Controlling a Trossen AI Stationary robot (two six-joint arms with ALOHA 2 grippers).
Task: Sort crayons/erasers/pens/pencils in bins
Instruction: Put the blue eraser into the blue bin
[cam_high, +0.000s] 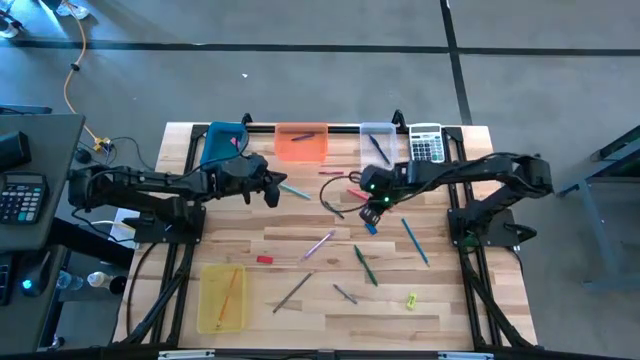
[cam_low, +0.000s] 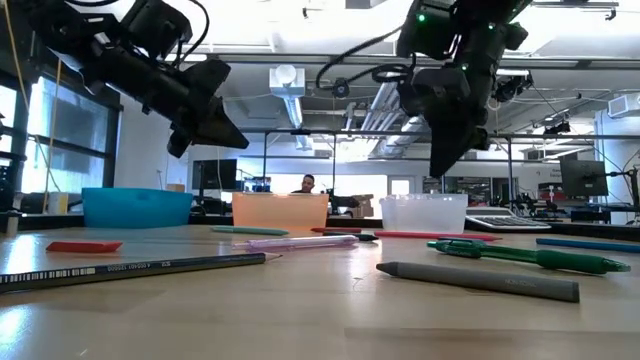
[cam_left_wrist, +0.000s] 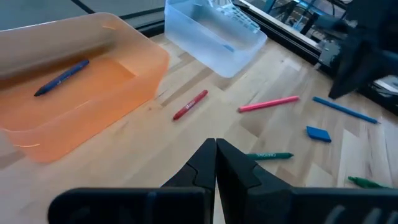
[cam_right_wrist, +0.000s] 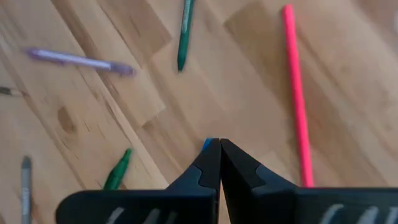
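Setting: pale wooden slatted table (cam_high: 300, 250) in an open workshop, crayons, pens and pencils scattered across it.
Right pincer (cam_high: 372, 213): fingers pressed together above a small flat blue eraser block (cam_left_wrist: 318, 133); whether it grips the block, cannot tell.
Left pincer (cam_high: 272, 192): closed on nothing, hovering near the translucent orange plastic bin (cam_high: 300, 142).
Bins: orange one holds a blue crayon (cam_left_wrist: 61, 78); clear bin (cam_high: 377, 135) stands beside it.
Advice: likely best to centre the fingers over the block, then lift straight.

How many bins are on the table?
4: blue bin, orange bin and clear bin in a row along the far edge, yellow bin at the near left corner.
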